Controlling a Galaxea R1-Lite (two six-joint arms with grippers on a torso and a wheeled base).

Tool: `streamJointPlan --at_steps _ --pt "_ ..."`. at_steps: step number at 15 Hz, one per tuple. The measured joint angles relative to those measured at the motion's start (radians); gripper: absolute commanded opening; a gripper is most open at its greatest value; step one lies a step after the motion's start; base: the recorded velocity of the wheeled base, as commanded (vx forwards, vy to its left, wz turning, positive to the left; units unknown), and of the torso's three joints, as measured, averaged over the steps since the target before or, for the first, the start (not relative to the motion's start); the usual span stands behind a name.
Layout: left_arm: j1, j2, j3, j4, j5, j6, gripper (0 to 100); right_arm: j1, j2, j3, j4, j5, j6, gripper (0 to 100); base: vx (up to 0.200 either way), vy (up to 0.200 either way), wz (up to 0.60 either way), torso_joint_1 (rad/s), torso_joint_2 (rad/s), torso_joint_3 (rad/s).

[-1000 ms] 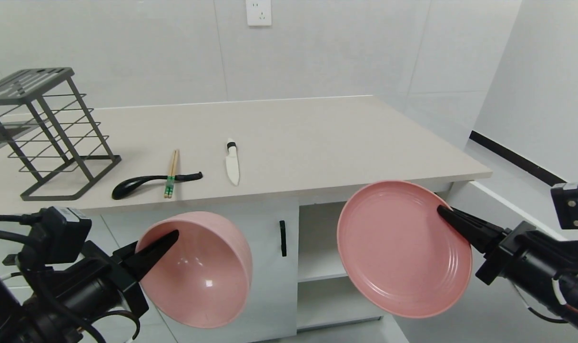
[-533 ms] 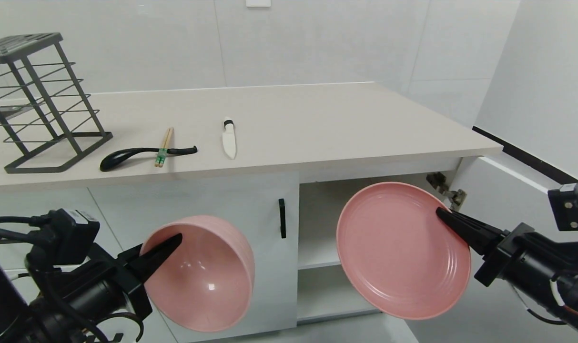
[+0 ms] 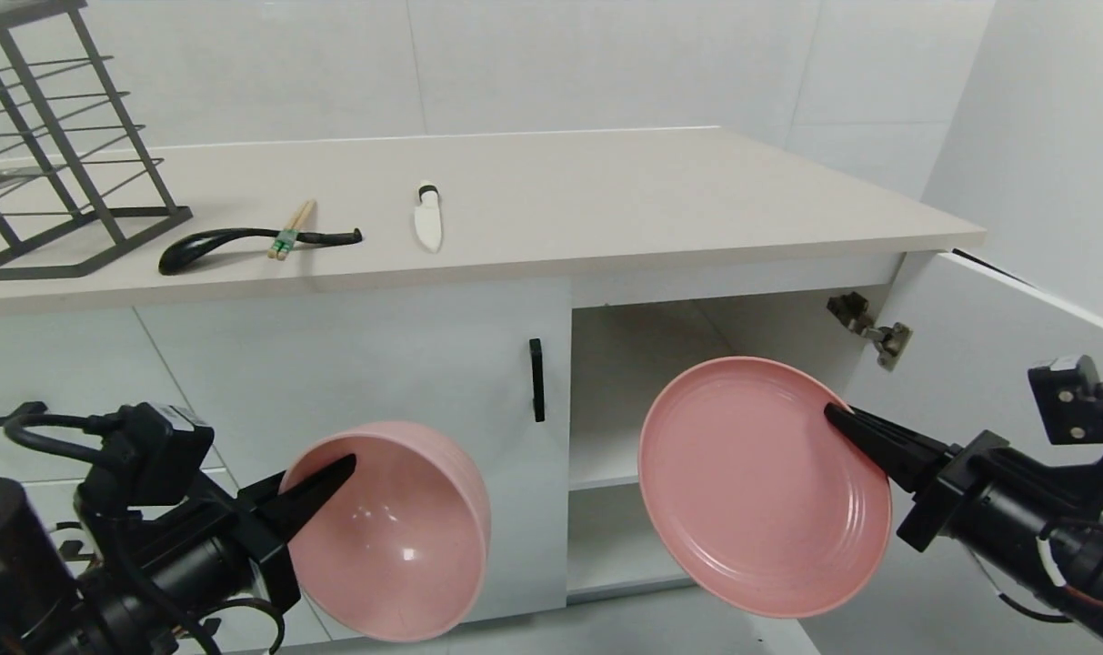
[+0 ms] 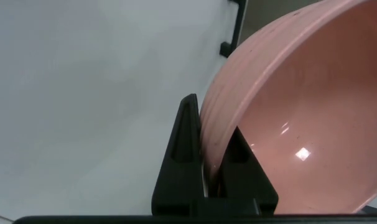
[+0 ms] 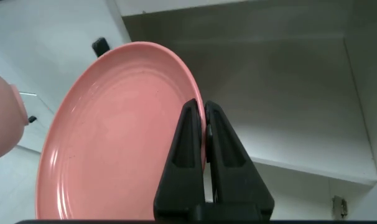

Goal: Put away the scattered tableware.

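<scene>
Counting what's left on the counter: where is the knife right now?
In the head view, the knife lies on the countertop, just right of the chopsticks and black spoon.

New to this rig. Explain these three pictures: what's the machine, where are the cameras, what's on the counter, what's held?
It is a two-armed robot on a wheeled base. The wide picture comes from a camera on its head, looking down at a counter and the cabinet below, whose right door stands open. The other two come from a camera on each wrist, looking along that arm's black fingers. The left gripper is shut on the rim of a pink bowl; the right gripper is shut on the rim of a pink plate, both held in the air before the cabinet. On the counter lie a black spoon, chopsticks crossing its handle, a white knife and a black wire rack.
</scene>
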Motion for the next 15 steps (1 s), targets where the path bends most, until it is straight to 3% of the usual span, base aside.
streamJointPlan --at_steps 12,15 --pt "-0.003 0.075 0.0 0.005 0.001 0.0 0 -0.129 0.172 -0.004 -0.001 -0.007 0.001 0 0.0 0.0 0.0 0.0 0.01 0.011" --pt "-0.029 0.089 0.0 0.019 0.001 0.0 0 -0.137 0.222 -0.012 -0.001 -0.006 0.003 0 0.0 0.0 0.0 0.0 0.0 0.0"
